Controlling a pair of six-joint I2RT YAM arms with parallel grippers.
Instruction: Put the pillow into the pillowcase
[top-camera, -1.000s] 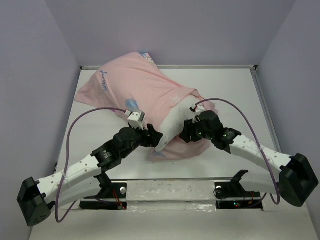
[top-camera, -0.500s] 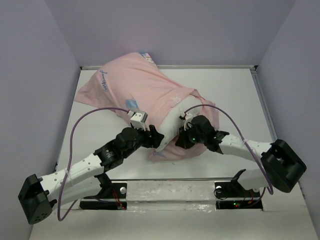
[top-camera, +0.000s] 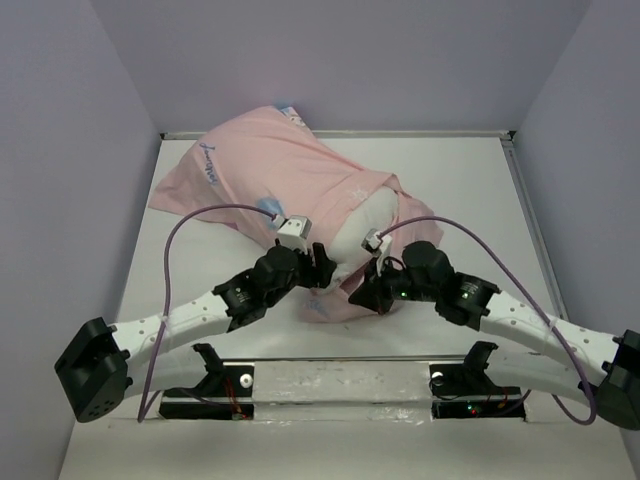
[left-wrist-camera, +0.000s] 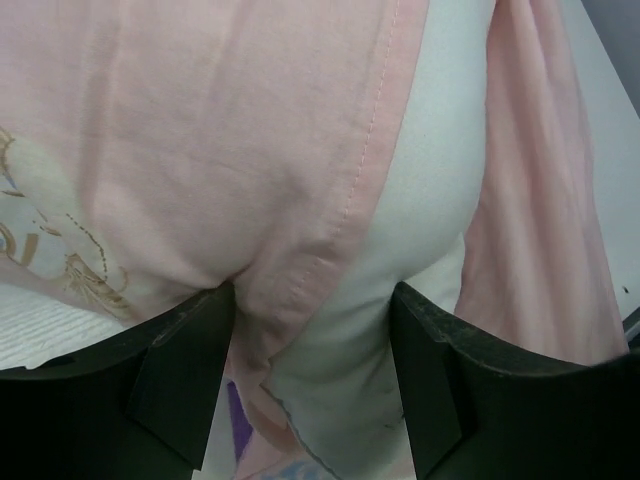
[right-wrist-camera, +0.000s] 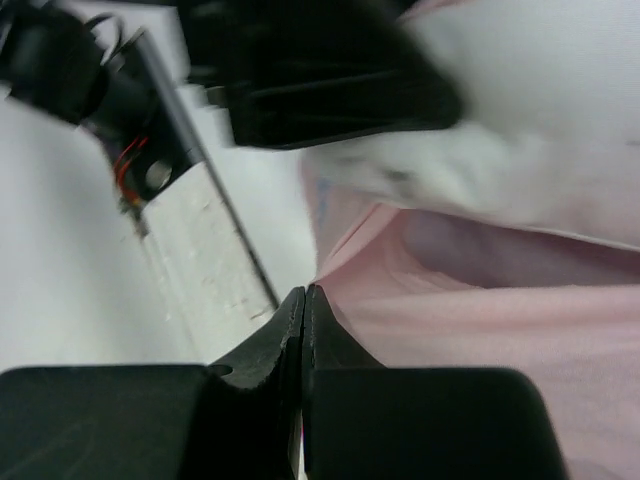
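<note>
R jaws slid left, closed; pillow (top-camera: 365, 218) half inside pillowcase (top-camera: 270, 170).

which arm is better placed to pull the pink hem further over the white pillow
Left: the left pincer, open, straddles the hem of the pale pink fabric pillowcase over the plump white pillow; the right pincer looks shut on its near edge.

Your white table (top-camera: 470, 190) carries one bundle. The pillowcase (top-camera: 270, 170) lies pink side up, sprawling from 11 o'clock to the centre. You see the white pillow (top-camera: 365, 215) bulging from its open mouth toward 5 o'clock.
</note>
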